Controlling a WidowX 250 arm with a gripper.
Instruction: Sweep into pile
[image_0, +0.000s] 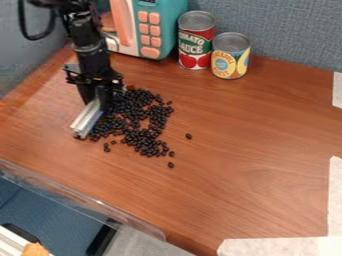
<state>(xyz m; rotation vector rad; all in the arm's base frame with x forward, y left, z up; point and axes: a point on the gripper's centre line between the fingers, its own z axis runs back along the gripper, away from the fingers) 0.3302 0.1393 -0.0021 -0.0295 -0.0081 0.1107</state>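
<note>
Sweeping well calls for the black gripper, closed to the width of the silver bar it grips, to skim that bar low and slowly against the dark beans just beside it on the wooden table, gathering strays inward.

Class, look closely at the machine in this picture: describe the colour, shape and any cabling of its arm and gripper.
The arm is black, built of narrow, blocky jointed sections with small lighter glints. A black cable loops out beside its upper part. The gripper is black too, with a wider, angular bracket at its top.
</note>
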